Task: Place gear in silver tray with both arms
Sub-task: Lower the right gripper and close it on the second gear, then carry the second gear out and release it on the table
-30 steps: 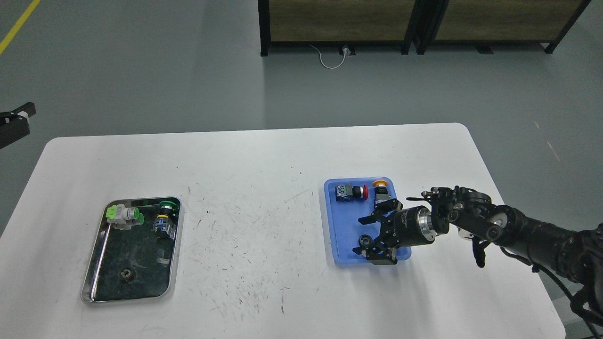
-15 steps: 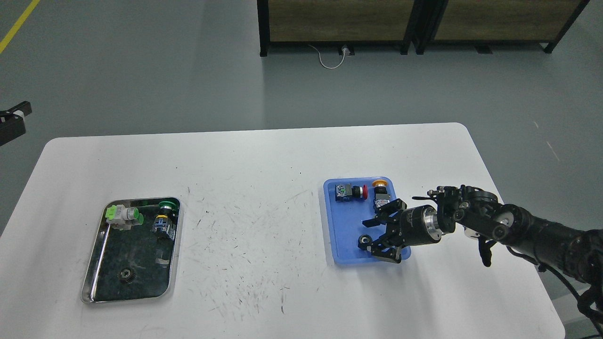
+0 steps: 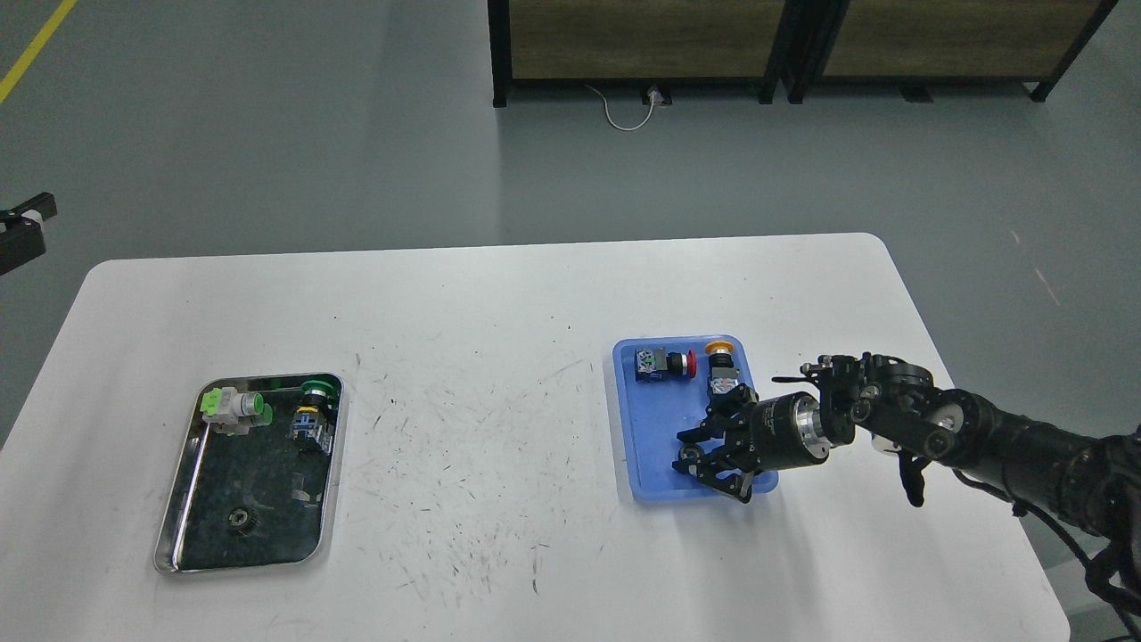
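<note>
Reaching in from the right: the right arm (image 3: 980, 437), black, low over the white table (image 3: 499, 357). At its far end, the right gripper (image 3: 704, 450), down in the near end of the blue tray (image 3: 646, 419). Fingers spread apart around a small dark gear (image 3: 687, 456), one above it and one below. Touching the gear or not, hard to tell from here, since gear and fingers are both dark.

In the far end of the blue tray, a button with a red cap (image 3: 661, 364) on the left, and a button with a yellow cap (image 3: 718, 361) just beside it on the right.

Far off on the left side of the table, well apart from the blue tray: the silver tray (image 3: 174, 499), shiny rim, dark bottom. Inside, at the far end, a light green and white part (image 3: 230, 407) on the left and a green-capped button (image 3: 314, 403) on the right. At the near end, alone on the dark bottom, another small dark gear (image 3: 238, 518).

At the left edge, past the table, only a dark tip of the left arm (image 3: 20, 234). Its jaws: cannot tell, too little of it in view.

Beyond the table, gray floor and a dark shelf (image 3: 784, 45).
</note>
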Controlling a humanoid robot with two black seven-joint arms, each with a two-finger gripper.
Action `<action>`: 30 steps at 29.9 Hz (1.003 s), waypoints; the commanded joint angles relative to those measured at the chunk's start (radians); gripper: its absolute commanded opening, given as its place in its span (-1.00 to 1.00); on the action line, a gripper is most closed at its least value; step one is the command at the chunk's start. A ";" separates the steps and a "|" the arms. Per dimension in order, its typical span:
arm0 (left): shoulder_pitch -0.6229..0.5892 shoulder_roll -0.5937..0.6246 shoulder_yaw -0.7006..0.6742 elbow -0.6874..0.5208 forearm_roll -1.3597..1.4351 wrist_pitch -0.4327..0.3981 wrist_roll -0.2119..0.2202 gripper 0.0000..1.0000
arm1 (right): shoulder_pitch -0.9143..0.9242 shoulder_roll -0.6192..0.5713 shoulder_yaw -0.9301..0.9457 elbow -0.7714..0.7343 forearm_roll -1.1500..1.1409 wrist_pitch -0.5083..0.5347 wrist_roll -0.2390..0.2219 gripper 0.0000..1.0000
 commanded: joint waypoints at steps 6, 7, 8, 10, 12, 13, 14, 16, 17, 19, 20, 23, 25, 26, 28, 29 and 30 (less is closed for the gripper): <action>0.000 0.003 0.000 0.000 0.000 0.000 0.000 0.95 | 0.000 -0.008 0.006 0.009 0.000 0.000 0.001 -0.45; 0.000 0.003 0.000 0.000 0.000 0.000 0.000 0.95 | 0.000 -0.010 0.011 0.013 0.000 0.000 0.001 -0.46; -0.001 0.004 0.000 0.000 0.000 0.000 0.000 0.95 | 0.000 -0.013 0.015 0.023 0.000 0.000 0.001 -0.46; -0.003 0.004 -0.002 0.000 0.000 0.000 0.000 0.95 | 0.002 -0.019 0.021 0.050 0.000 0.000 0.004 -0.46; -0.009 0.003 -0.002 0.000 0.000 0.000 0.000 0.95 | 0.017 -0.028 0.023 0.075 0.003 0.000 0.007 -0.45; -0.011 0.003 0.000 0.000 -0.002 0.000 0.000 0.95 | 0.025 -0.028 0.024 0.082 0.005 0.000 0.009 -0.45; -0.012 0.001 0.000 0.000 -0.002 0.000 0.000 0.95 | 0.037 -0.027 0.024 0.090 0.009 0.000 0.010 -0.44; -0.015 -0.003 -0.002 0.000 -0.002 0.001 0.000 0.95 | 0.051 -0.018 0.024 0.102 0.014 0.000 0.009 -0.44; -0.015 -0.005 -0.002 0.000 0.000 0.002 0.000 0.95 | 0.055 -0.011 0.024 0.108 0.017 0.000 0.009 -0.43; -0.015 -0.006 -0.002 0.000 0.000 0.002 0.000 0.95 | 0.071 0.010 0.017 0.113 0.018 0.000 0.010 -0.43; -0.015 -0.006 -0.002 0.000 0.000 0.003 0.000 0.95 | 0.078 0.021 0.012 0.113 0.020 0.000 0.010 -0.42; -0.014 -0.008 -0.002 0.000 0.000 0.003 0.001 0.95 | 0.092 0.064 -0.006 0.112 0.026 0.000 0.010 -0.41; -0.014 -0.008 -0.002 0.000 0.000 0.005 0.001 0.95 | 0.101 0.099 -0.034 0.109 0.032 0.000 0.010 -0.40; -0.017 -0.006 0.000 0.000 0.000 0.005 0.001 0.95 | 0.104 0.117 -0.049 0.106 0.032 0.000 0.010 -0.39; -0.021 -0.006 0.000 0.000 0.000 0.005 0.001 0.95 | 0.106 0.151 -0.069 0.099 0.031 0.000 0.010 -0.39; -0.021 -0.006 0.000 0.000 0.000 0.005 0.001 0.95 | 0.106 0.168 -0.077 0.092 0.031 0.000 0.010 -0.38; -0.021 -0.006 0.000 0.000 0.000 0.005 0.005 0.95 | 0.106 0.180 -0.084 0.087 0.029 0.000 0.010 -0.38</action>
